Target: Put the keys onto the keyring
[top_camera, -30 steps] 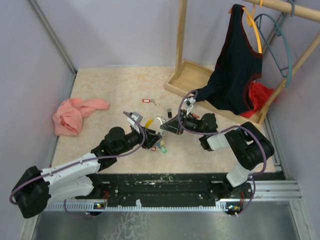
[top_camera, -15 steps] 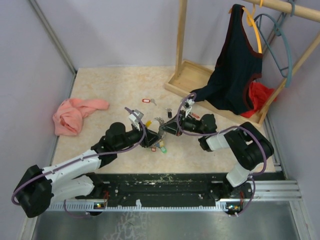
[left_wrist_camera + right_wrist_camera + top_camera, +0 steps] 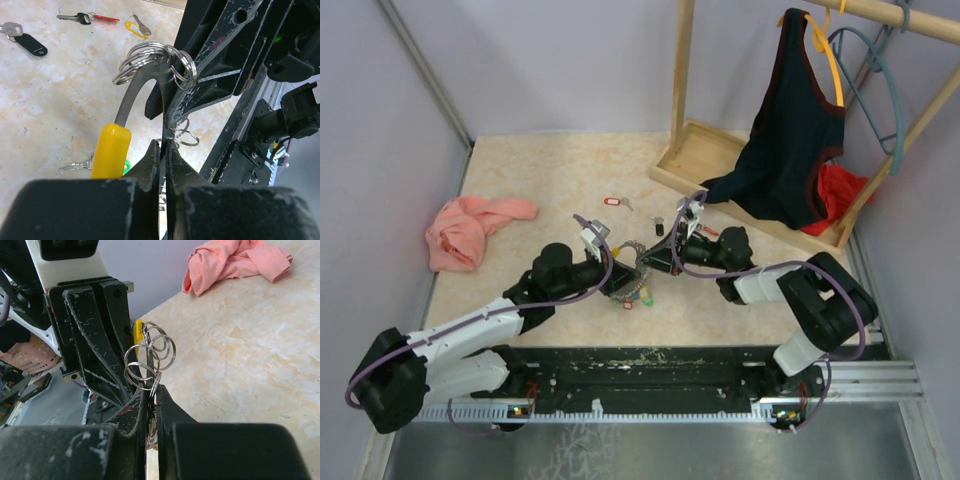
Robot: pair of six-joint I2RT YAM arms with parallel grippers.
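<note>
Listing from the overhead view: left gripper (image 3: 622, 274) and right gripper (image 3: 646, 262) are meeting nose to nose at mid-table, both holding the keyring (image 3: 633, 250) between them, its span running roughly across from one arm to the other. A bunch of tagged keys (image 3: 638, 296) is gathering just on its near side, over the table (image 3: 520, 170). Loose items are lying farther out, beyond the jaws: a red-tagged key (image 3: 612, 201) ahead of the left arm and a black-headed key (image 3: 658, 225) just beside the right arm, judged the nearer arm for it. A pink cloth (image 3: 470, 232) is lying well apart at left. Moving to the left wrist view: the fingers (image 3: 150, 165) are pressing together, pinching the keyring's thin wire. Small split rings (image 3: 160, 60) are riding on its arch, a yellow sleeve (image 3: 111, 150) is capping one end, and a yellow-tagged key (image 3: 134, 27) is lying past the arch. Moving to the right wrist view: the fingers (image 3: 131, 412) are likewise clamping tight on the same wire, the split rings sitting just above their tips. Both sets of jaws being occupied, one is judged to need freeing before any loose key is fetched.
</note>
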